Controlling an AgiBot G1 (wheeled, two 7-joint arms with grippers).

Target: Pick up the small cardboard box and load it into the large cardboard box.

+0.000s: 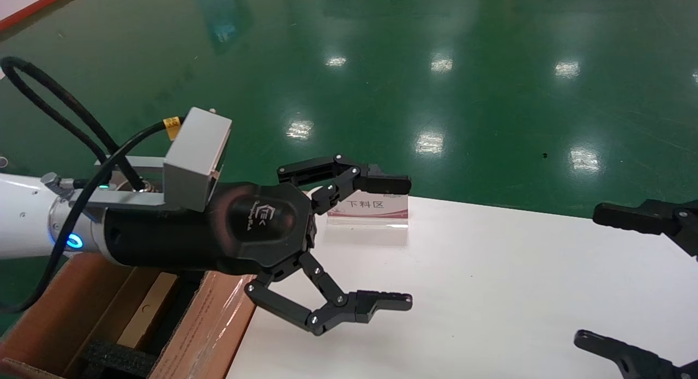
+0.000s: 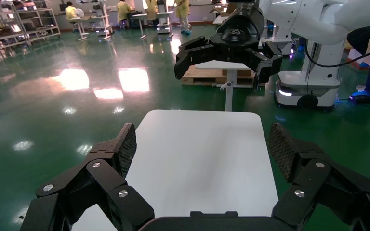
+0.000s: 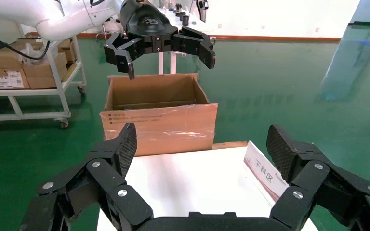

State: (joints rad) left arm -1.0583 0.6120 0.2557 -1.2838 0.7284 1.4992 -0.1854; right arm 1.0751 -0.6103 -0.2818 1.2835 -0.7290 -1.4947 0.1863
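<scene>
The large cardboard box (image 1: 212, 324) stands open on the floor at the table's left end, with black foam (image 1: 117, 360) inside; its taped side shows in the right wrist view (image 3: 159, 122). A flat light-brown piece with a small round mark (image 1: 146, 308) lies inside it; it looks like the small cardboard box. My left gripper (image 1: 406, 241) hangs open and empty over the table's left edge, just past the carton; it also shows in the left wrist view (image 2: 203, 149) and the right wrist view (image 3: 168, 65). My right gripper (image 1: 589, 275) is open and empty at the right.
The white table (image 1: 491, 292) carries only a small sign card (image 1: 371, 209) at its far edge. Green floor lies all around. A wheeled cart with boxes (image 3: 19, 72) stands beyond the carton. A white robot base (image 2: 308, 91) stands past the table's right end.
</scene>
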